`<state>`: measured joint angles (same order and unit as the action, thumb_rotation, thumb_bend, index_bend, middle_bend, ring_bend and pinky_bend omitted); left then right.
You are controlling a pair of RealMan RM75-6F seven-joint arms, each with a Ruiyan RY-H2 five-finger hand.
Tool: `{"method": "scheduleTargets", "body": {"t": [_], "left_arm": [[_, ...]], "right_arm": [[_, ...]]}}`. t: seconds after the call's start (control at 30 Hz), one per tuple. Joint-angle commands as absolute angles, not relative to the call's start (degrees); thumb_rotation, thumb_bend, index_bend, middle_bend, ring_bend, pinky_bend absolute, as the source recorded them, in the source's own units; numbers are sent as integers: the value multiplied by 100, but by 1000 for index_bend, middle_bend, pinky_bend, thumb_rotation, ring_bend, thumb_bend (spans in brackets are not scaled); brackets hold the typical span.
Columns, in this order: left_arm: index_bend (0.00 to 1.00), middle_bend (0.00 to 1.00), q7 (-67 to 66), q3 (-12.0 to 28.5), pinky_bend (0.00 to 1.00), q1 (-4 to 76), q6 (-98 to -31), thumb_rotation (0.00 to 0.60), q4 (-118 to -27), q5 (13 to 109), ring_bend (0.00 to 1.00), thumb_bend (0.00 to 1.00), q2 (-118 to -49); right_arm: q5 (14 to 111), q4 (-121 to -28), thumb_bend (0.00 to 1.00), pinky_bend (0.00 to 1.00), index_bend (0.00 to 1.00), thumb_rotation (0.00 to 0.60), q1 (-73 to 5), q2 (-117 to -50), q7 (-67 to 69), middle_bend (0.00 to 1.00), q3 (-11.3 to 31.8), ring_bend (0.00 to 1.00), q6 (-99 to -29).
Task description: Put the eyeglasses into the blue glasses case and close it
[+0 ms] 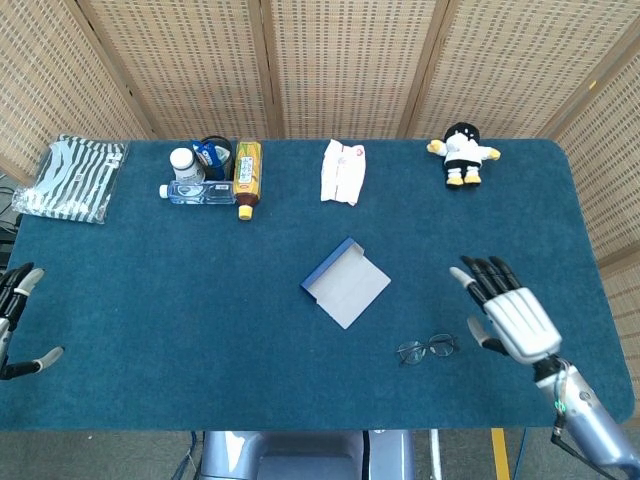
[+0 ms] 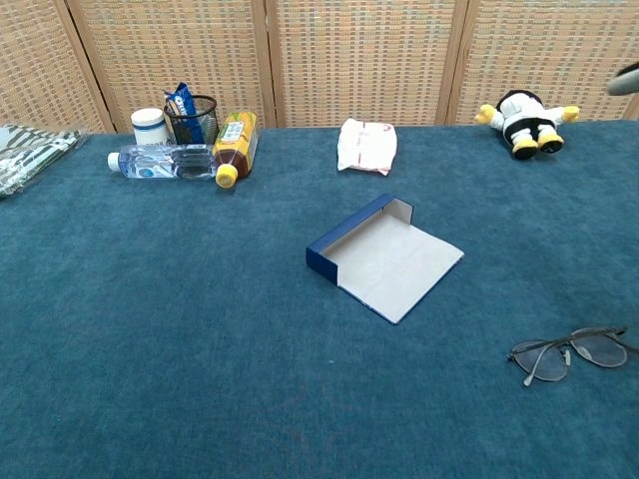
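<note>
Nearest the front edge of the blue-carpeted table (image 1: 150,300), toward the right corner: eyeglasses (image 1: 427,349), thin dark wire frame, lying flat w/ lenses up, nothing touching them. Right hand (image 1: 505,312) hangs just beside them on the right-edge side, palm down, fingers apart and straight, grasping nothing; no contact w/ the glasses that the head view shows. Chest view catches only a grey blur at its upper right border, prob. a fingertip of that hand, can't tell more. Left hand (image 1: 14,322) sits at the left edge near the front corner, mostly cut off by the frame; the fingers that show are spread, nothing held.

Mid-table: blue glasses case (image 1: 345,282), open, flap laid flat w/ pale grey lining up, blue wall on its far-left side. Well apart from the eyeglasses, which lie nearer the front and right of it.

Far edge, left to right: striped folded cloth (image 1: 72,178) at the far left corner; clear water bottle (image 1: 198,192) on its side; white jar (image 1: 183,161); black mesh cup (image 2: 192,119) w/ a blue packet in it; yellow-capped tea bottle (image 1: 247,176) lying down, touching the water bottle; white pouch w/ red print (image 1: 342,171) about mid-edge; plush doll in black and white (image 1: 461,154) toward the far right corner.
</note>
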<state>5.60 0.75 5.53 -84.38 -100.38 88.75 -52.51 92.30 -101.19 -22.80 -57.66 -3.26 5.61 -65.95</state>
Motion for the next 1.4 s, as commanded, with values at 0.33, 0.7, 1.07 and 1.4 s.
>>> {"method": "scheduleTargets", "body": {"t": [0.33, 0.7, 1.07, 1.4], "left_arm": [[0, 0, 693, 239, 0, 777, -7941, 600, -9943, 8366, 0, 0, -5247], [0, 0, 773, 359, 0, 954, -7494, 600, -9800, 7894, 0, 0, -5276], [0, 0, 848, 417, 0, 968, -7448, 600, -9767, 7761, 0, 0, -5258], [0, 0, 940, 400, 0, 992, -7379, 600, -9719, 7804, 0, 0, -5252]], "right_arm": [[6448, -9375, 1000, 0, 186, 600, -5318, -7285, -2205, 68, 1646, 0, -3788], [4234, -7611, 1000, 0, 183, 600, -6752, -9095, -3391, 57, 1326, 0, -3573], [3531, -6545, 1000, 0, 181, 600, -7258, -9673, -3579, 97, 833, 0, -3210], [2894, -6340, 1000, 0, 288, 600, -7391, -9650, -4028, 226, 280, 0, -3433]]}}
